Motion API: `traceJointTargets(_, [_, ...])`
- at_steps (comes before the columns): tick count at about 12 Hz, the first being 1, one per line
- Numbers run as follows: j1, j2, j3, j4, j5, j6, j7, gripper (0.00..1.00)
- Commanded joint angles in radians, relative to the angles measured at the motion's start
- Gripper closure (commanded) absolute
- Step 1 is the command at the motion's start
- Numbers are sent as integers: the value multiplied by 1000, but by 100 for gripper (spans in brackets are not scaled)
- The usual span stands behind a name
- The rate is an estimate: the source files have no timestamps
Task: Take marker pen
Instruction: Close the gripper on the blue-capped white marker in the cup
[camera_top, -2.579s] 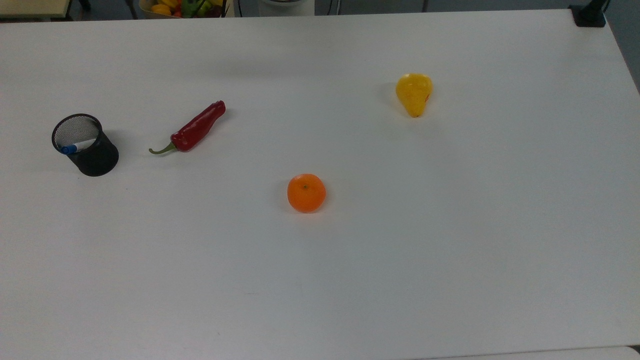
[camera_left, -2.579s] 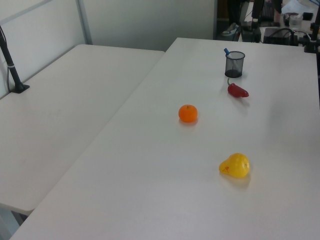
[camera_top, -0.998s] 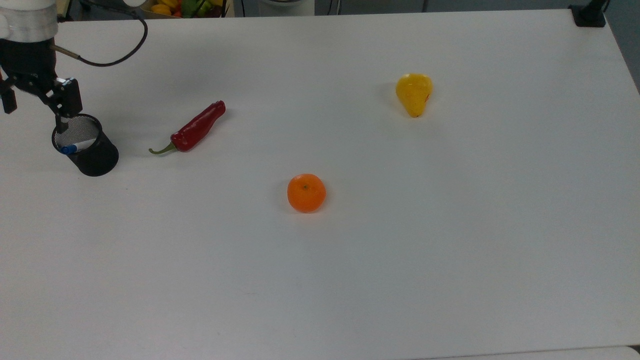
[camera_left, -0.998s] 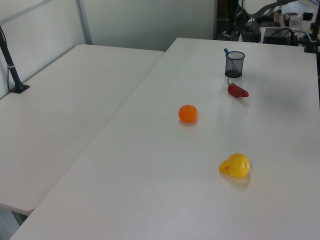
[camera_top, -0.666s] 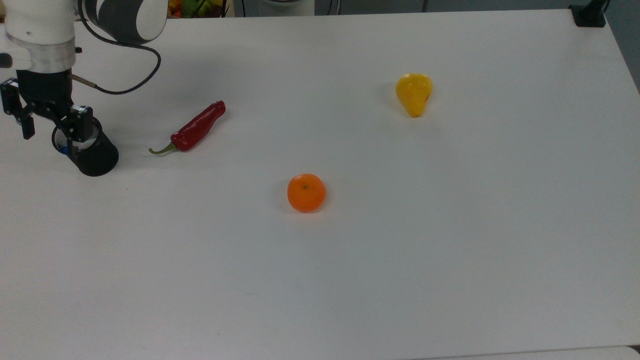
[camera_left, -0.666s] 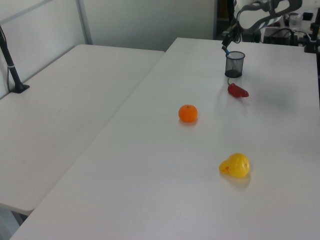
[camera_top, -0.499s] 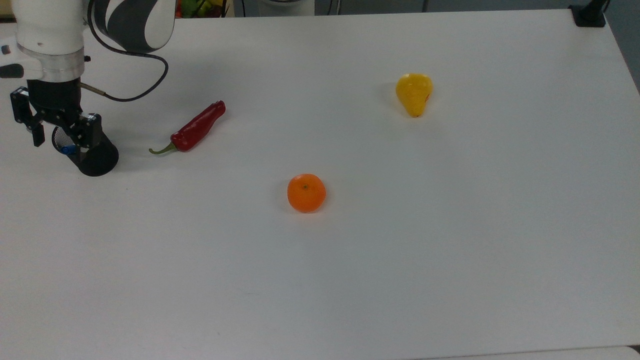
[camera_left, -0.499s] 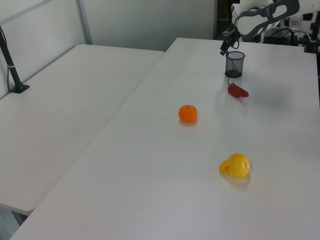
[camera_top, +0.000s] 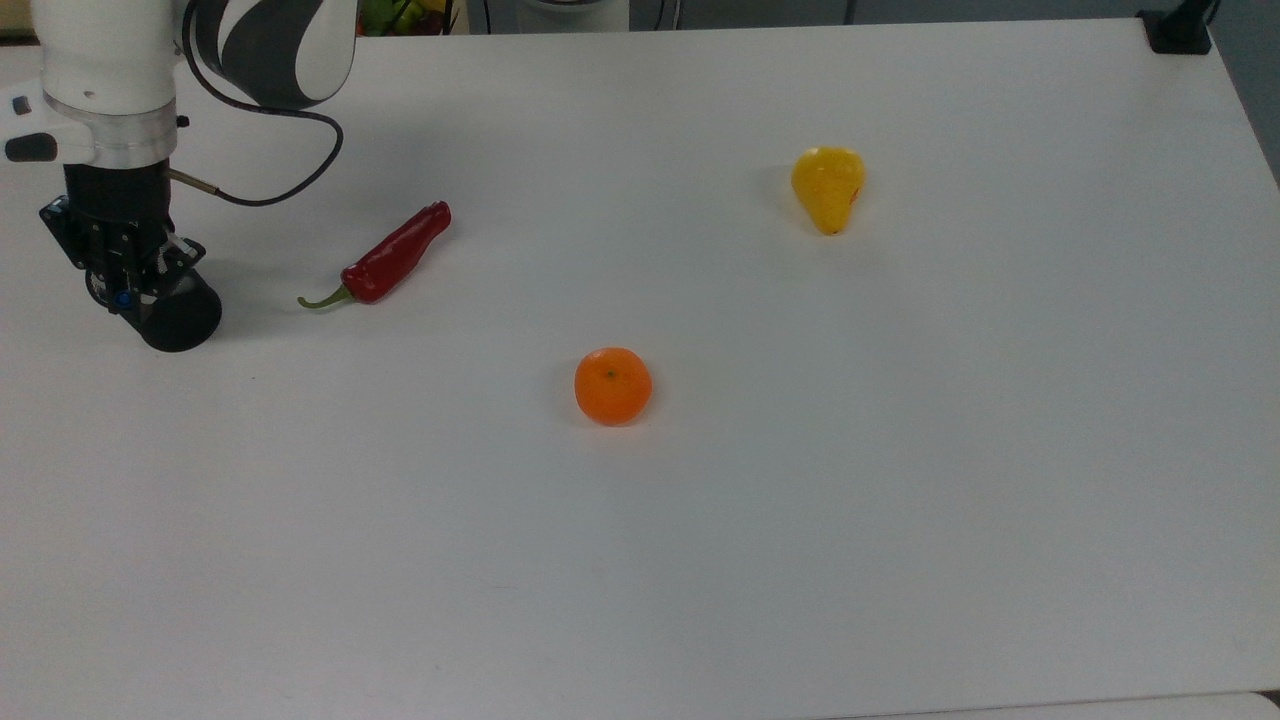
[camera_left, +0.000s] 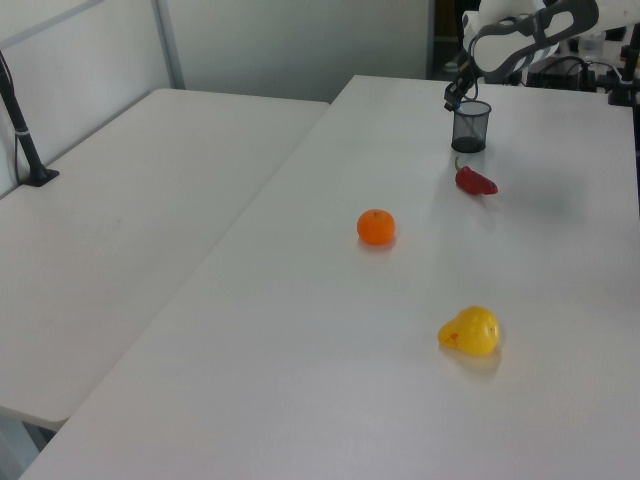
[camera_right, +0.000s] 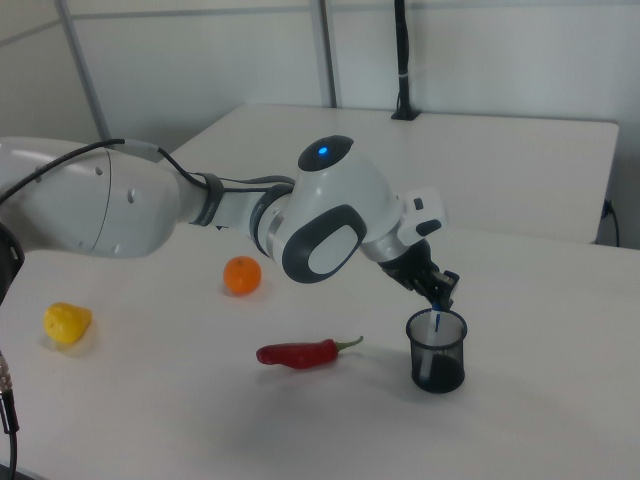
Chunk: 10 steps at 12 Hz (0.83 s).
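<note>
Top view, entry at this moment. Arm: white Panda, reaching in from the top view's upper left, wrist pointing down. Gripper (camera_top: 122, 290): now set directly over the mouth of the pen cup (camera_top: 178, 318); a second ago it hung behind the cup with its fingers spread wide, and since then it has come forward, lowered and drawn in to a narrow black cluster at the rim. Whether the fingers have clenched on anything I cannot tell.

Marker pen (camera_right: 436, 321): standing inside the cup, leaning on the mesh wall; in the right view its blue cap sits right at the fingertips, the white barrel running down into the cup below them. A blue speck shows under the fingers in the top view.

Cup: shifted slightly toward the top view's left since half a second ago, likely nudged by the approach.

Other items, all unmoved: red chili (camera_top: 385, 257) just beyond the cup from the fingers; orange (camera_top: 612, 386) and yellow pear (camera_top: 828, 187) well apart from them on the white surface (camera_top: 800, 520).

Status, judged: reach finished, grasp on the cap at hand, lift not yet begun.
</note>
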Motion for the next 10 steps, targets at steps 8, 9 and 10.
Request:
traceJointTargets(8, [-3, -115, 6, -47, 26, 15, 6, 100])
traceJointTargets(9, [-8, -132, 6, -46, 26, 15, 6, 100])
traceJointTargets(10, [-9, -146, 6, -44, 26, 15, 6, 100])
